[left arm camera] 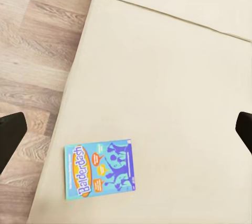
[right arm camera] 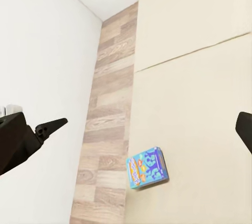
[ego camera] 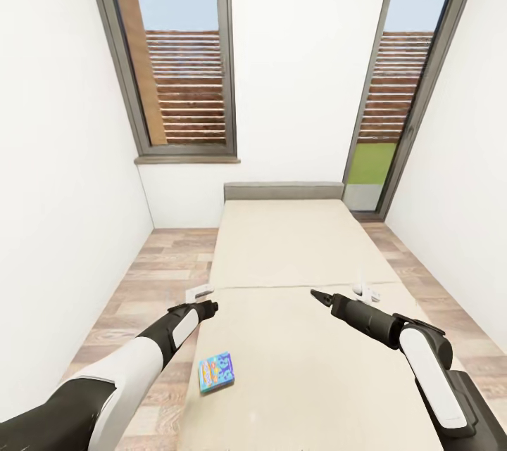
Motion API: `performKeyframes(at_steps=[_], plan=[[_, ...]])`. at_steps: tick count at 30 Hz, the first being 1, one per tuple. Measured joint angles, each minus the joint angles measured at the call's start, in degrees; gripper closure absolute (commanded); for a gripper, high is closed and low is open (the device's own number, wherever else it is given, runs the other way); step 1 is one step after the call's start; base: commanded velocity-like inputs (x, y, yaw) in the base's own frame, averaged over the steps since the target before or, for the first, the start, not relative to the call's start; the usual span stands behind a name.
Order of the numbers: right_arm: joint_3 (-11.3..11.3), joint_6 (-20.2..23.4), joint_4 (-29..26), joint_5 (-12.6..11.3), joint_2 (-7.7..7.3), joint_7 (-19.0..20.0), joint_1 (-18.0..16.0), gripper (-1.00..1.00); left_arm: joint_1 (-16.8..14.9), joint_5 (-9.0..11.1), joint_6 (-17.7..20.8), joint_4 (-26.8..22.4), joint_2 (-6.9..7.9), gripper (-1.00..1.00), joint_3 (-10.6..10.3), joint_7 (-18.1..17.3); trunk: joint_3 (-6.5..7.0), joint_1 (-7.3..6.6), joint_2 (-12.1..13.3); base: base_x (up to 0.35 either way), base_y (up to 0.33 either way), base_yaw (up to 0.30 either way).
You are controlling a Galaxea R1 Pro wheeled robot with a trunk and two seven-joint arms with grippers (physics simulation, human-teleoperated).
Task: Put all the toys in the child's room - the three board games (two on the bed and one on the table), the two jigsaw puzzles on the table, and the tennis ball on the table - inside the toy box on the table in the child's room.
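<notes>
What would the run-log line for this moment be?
location: bed | visible: blue board game near mattress edge | left gripper: open | right gripper: open, empty

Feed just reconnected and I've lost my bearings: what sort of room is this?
Most likely a bedroom: a low bed with a beige mattress, tall grey-framed windows, wood-plank floor. A blue board game lies on the mattress.

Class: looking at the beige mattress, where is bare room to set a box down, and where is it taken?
The beige mattress lies bare from the grey headboard down to the seam, and across its near right half. Only the near left edge is taken: the small blue printed game box lies there, beside the wood-plank floor.
</notes>
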Motion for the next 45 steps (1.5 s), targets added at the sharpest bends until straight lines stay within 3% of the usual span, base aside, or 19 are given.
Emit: performKeyframes(at_steps=[25,30,35,45], plan=[[0.0,0.1,0.0,-0.2,0.0,0.2,0.0,-1.0,0.0,0.0,0.0,0.0,-0.07,-1.0,0.0,0.0,-2.37,0.0,0.0,0.0,0.0,0.0],[0.0,0.1,0.1,-0.5,-0.08,2.9,0.0,-1.0,0.0,0.0,0.0,0.0,-0.08,-1.0,0.0,0.0,-2.85,0.0,0.0,0.0,0.0,0.0],[-1.1,0.0,1.1,-0.1,-0.61,9.5,0.0,-1.0,0.0,0.0,0.0,0.0,-0.09,-1.0,-1.0,0.0,-3.32,0.0,0.0,0.0,0.0,0.0],[-1.9,0.0,2.5,0.1,-1.03,12.2,0.0,-1.0,0.0,0.1,0.0,0.0,-0.05,-1.0,-2.3,0.0,-4.27,0.0,0.0,0.0,0.0,0.0]])
